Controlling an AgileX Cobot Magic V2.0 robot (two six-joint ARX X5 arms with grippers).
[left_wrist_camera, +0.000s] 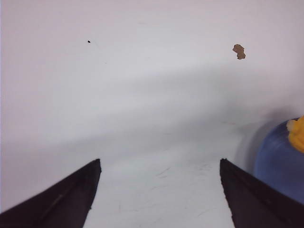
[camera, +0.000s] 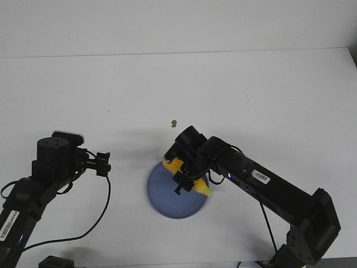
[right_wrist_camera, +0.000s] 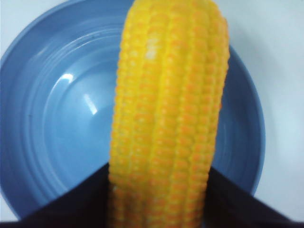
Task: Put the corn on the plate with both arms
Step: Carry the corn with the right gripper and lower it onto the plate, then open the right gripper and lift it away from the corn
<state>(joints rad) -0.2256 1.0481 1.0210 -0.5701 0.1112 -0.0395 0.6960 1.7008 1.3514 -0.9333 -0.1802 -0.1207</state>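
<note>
Two arms work over a white table (camera: 268,89). Nearest the camera in the front view, the right arm (camera: 273,187) reaches in from the lower right toward the middle, and its gripper (camera: 187,173) sits over the plate (camera: 167,195). The fingers are opening to let go of the corn (camera: 202,187), which still lies between them. The cob's pointed tip sticks out toward the plate's right rim, while its thicker end shows yellow on the far side of the gripper, at the plate's far-left edge. In the right wrist view the corn (right_wrist_camera: 168,118) runs lengthwise between the two dark fingers (right_wrist_camera: 71,202), with the blue plate (right_wrist_camera: 52,109) filling the background beneath it. Whether the cob touches the plate or hangs just above it, I cannot tell.

On the left, the left arm (camera: 33,190) stands apart from the plate, its gripper (camera: 102,163) pointing toward it with nothing held. The left wrist view shows its fingers (left_wrist_camera: 57,204) spread wide over bare table, with the plate's rim (left_wrist_camera: 278,164) and a bit of corn (left_wrist_camera: 297,133) near one finger.

Farther back, a small brown crumb (camera: 174,122) lies on the table beyond the plate; it also shows in the left wrist view (left_wrist_camera: 239,51), as does a tiny dark speck (left_wrist_camera: 89,42).
</note>
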